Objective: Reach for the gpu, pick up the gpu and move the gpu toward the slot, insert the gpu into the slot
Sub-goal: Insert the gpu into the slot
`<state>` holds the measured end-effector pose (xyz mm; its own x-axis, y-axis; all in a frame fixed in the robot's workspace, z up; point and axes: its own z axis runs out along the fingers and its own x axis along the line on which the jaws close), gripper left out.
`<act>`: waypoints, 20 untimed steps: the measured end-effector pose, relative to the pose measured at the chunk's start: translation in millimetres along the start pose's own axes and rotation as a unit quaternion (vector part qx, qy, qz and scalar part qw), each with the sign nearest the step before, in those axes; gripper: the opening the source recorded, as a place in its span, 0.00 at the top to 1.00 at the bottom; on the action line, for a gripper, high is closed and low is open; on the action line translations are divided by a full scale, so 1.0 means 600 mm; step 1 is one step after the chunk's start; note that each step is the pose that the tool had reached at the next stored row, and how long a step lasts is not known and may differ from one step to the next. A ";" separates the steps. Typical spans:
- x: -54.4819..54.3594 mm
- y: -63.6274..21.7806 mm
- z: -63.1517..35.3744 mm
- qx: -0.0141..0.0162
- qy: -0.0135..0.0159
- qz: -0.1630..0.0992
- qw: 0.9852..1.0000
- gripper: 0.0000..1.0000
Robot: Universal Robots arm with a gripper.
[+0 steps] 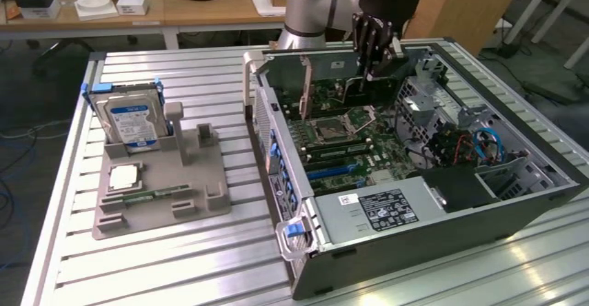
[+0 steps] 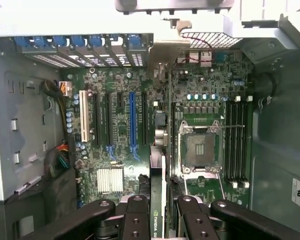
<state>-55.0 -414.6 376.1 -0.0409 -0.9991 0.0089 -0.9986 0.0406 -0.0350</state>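
- The gripper (image 2: 161, 212) is clenching the gpu (image 2: 163, 130) (seen edge-on) between its jaws.
- The card is standing upright over the motherboard (image 2: 117, 125) inside the computer case (image 1: 414, 244).

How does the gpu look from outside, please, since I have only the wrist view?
Observer: The exterior view shows its flat side. The gpu stands on edge at the open case, and the gripper holds its end toward the exterior view's right. I cannot tell whether it is seated.
Operator: Thank you. How is the case placed?
Observer: It lies on its side on a slatted table, open side up.
Operator: Is anything beside it?
Observer: At the exterior view's left, a grey fixture holds an upright hard drive and a flat CPU chip.
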 end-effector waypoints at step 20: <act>0.011 0.000 0.025 0.000 0.001 0.017 1.000 0.74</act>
<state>-55.0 -421.5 361.1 -0.0742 -0.9972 0.0089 -0.9967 0.0739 -0.0351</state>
